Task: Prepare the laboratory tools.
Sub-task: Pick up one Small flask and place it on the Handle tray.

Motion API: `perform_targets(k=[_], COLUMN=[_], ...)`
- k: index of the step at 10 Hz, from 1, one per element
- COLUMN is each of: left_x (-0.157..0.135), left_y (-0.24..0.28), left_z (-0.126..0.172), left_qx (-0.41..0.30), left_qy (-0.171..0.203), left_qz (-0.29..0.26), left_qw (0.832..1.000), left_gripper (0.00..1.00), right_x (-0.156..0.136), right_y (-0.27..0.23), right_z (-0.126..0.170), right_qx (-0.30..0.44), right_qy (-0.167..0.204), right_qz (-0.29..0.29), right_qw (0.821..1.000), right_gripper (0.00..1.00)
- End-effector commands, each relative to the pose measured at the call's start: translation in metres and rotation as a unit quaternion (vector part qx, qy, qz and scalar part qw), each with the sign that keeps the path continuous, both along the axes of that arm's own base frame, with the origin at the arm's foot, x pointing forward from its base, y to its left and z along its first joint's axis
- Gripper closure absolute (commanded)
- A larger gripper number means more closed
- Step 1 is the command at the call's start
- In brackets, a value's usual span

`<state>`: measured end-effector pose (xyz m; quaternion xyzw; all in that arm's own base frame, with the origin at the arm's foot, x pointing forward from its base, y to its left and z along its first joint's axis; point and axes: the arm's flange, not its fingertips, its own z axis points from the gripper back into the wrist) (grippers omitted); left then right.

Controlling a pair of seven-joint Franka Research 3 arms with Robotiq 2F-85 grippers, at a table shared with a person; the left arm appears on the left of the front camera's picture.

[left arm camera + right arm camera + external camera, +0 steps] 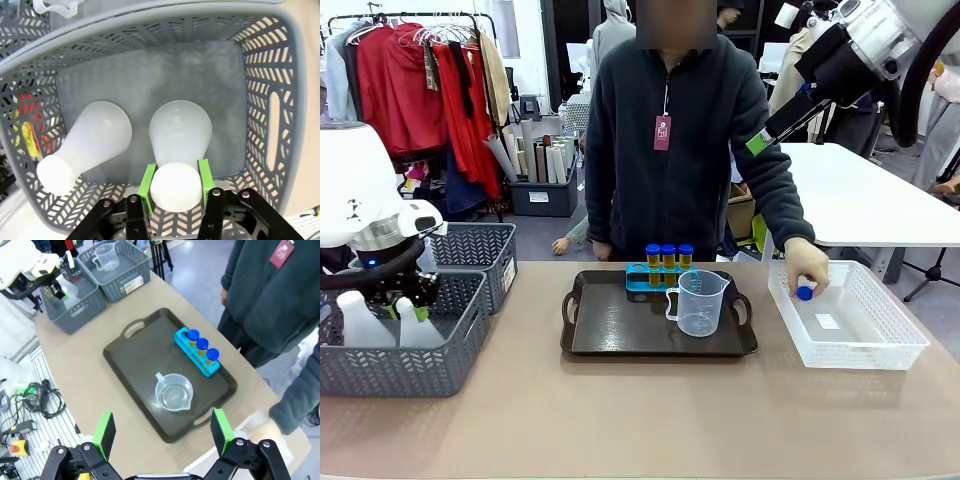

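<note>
On the dark tray (pixel 610 325) stand a clear beaker (pixel 700 303) and a small blue rack (pixel 638 279) holding three yellow blue-capped test tubes (pixel 668 256). Seen from the right wrist, the beaker (pixel 173 392) sits beside the rack (pixel 181 340). Two white conical flasks (pixel 97 135) stand in the near grey basket (pixel 280 100). My left gripper (pixel 176 182) is shut on the neck of the right-hand flask (pixel 180 130), a green pad on each side. High over the table's right side, my right gripper (pixel 162 432) is open and holds nothing. The person's hand (pixel 807 272) holds a blue-capped tube (pixel 805 293) inside the white lattice basket (pixel 880 335).
A second grey mesh basket (pixel 122 277) behind the first holds another clear beaker (pixel 106 257). The person stands at the far edge behind the tray. Bare tabletop (pixel 640 420) lies in front of the tray. Cables (pixel 45 400) lie beyond the table's edge.
</note>
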<state>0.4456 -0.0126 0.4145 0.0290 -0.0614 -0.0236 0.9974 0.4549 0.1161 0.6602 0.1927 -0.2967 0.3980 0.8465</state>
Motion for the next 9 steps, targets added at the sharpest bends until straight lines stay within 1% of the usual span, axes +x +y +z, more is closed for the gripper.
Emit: perform_targets(k=[1, 3, 4, 5, 6, 7, 9], left_x=[0.004, -0.001, -0.002, -0.001, -0.001, 0.001, 0.003], left_y=[0.004, 0.003, 0.000, -0.001, -0.004, -0.010, -0.020], left_z=[0.000, 0.015, 0.031, 0.057, 0.081, 0.103, 0.157], left_qx=[-0.002, -0.006, -0.004, 0.005, 0.013, 0.019, 0.036], left_qy=[-0.007, -0.008, -0.017, -0.013, -0.003, -0.005, -0.029], left_qz=[-0.003, -0.004, -0.009, -0.020, -0.018, -0.026, -0.040], left_qw=[1.000, 1.000, 1.000, 1.000, 1.000, 0.999, 0.998], left_gripper=[1.00, 1.00, 1.00, 1.00, 1.00, 1.00, 1.00], right_x=[0.000, 0.000, 0.000, 0.000, 0.000, 0.000, 0.000], right_y=[-0.001, -0.001, -0.001, -0.001, -0.001, -0.001, -0.001], right_z=[0.001, 0.001, 0.001, 0.001, 0.001, 0.001, 0.001], right_qx=[0.004, 0.004, 0.004, 0.004, 0.004, 0.004, 0.004], right_qy=[-0.002, -0.002, -0.002, -0.002, -0.002, -0.002, -0.002], right_qz=[0.001, 0.001, 0.001, 0.001, 0.001, 0.001, 0.001], right_qw=[1.000, 1.000, 1.000, 1.000, 1.000, 1.000, 1.000], right_gripper=[0.00, 0.00, 0.00, 0.00, 0.00, 0.00, 0.00])
